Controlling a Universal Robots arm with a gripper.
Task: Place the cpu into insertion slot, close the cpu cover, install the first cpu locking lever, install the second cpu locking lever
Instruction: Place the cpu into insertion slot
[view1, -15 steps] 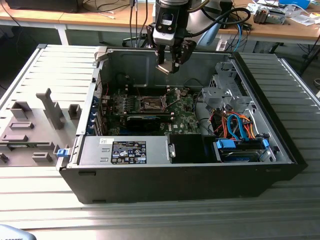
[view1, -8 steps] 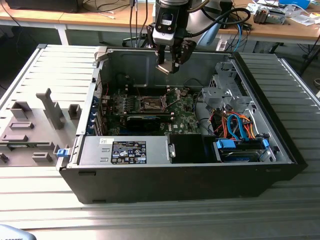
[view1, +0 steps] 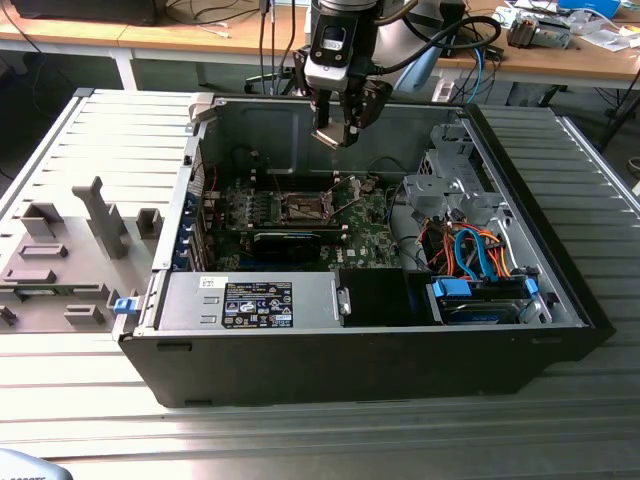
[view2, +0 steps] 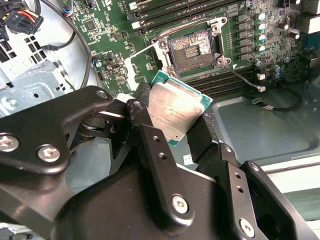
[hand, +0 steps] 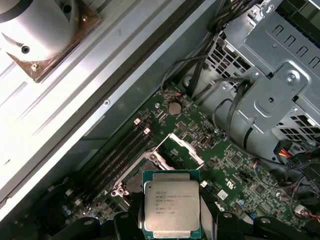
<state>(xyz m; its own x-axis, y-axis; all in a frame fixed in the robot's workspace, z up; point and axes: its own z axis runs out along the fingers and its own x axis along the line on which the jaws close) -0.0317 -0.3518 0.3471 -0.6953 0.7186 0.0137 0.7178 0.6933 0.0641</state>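
Jaws pinch cpu (view2: 176, 113) edges (held clear above insertion slot (view2: 193, 48)).

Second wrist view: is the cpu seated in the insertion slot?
No, the tool holds the cpu clear of the insertion slot, which lies bare.

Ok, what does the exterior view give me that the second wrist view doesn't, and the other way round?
Exterior view: the whole computer case, the grey fixture at the exterior view's left, and the gripper hanging above the motherboard. Second wrist view: the cpu clamped in the gripper, and the bare contacts inside the insertion slot. Shared: the gripper and the uncovered slot.
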